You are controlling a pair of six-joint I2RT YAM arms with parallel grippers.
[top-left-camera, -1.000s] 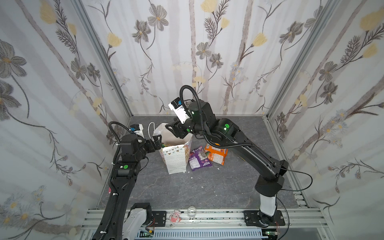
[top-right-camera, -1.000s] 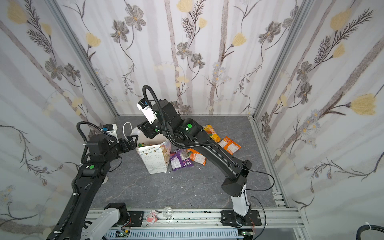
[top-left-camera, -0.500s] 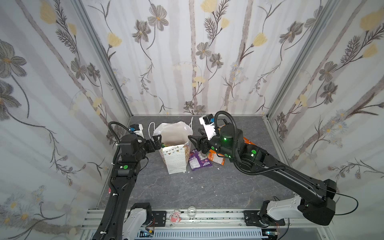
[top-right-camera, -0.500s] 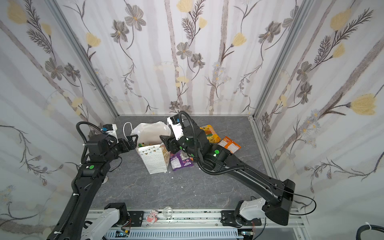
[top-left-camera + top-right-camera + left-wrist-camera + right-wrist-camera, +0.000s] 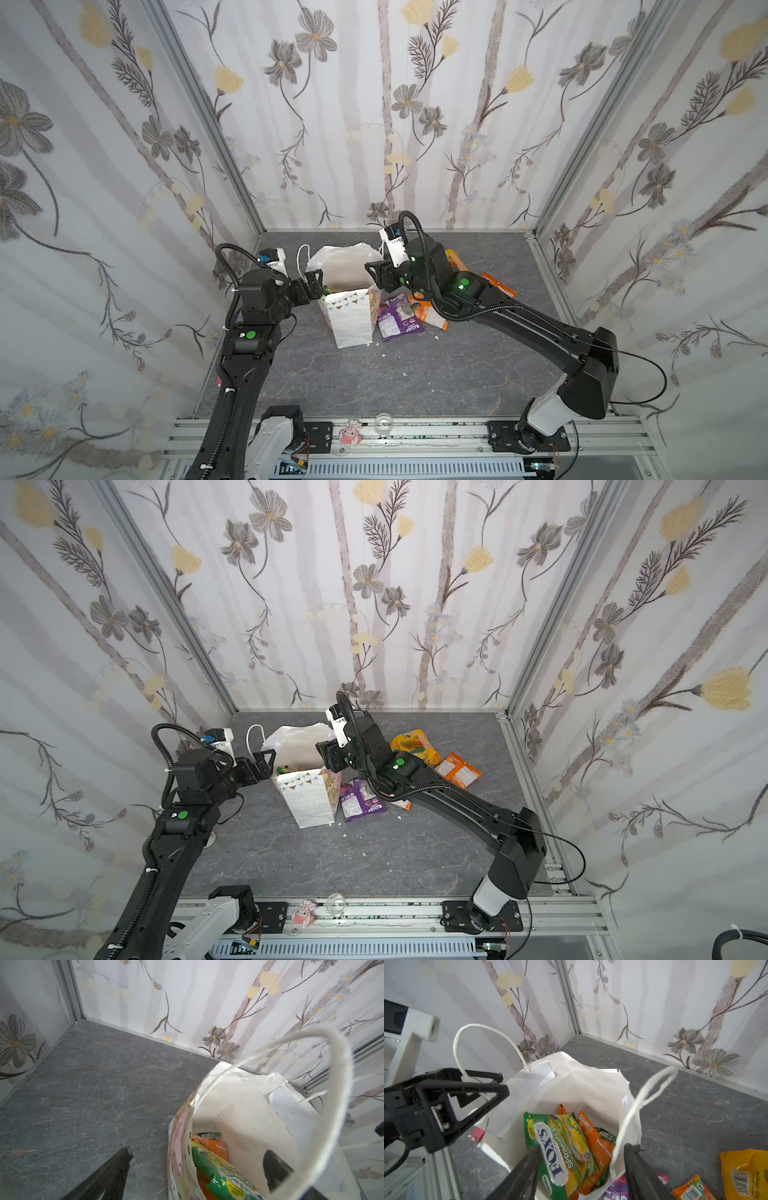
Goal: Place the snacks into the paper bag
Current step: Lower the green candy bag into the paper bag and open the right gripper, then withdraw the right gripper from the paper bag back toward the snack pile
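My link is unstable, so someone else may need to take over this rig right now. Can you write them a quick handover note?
Left gripper: open, both fingers at the paper bag's left rim, beside the handle.
Right gripper: open over the bag's mouth, holding nothing.
Done: the FOX'S packet and orange packets lie in the upright bag.
To do: four snacks sit on the table beside the bag. These are the purple packet, the near orange packet, the yellow-orange packet and the far orange packet.
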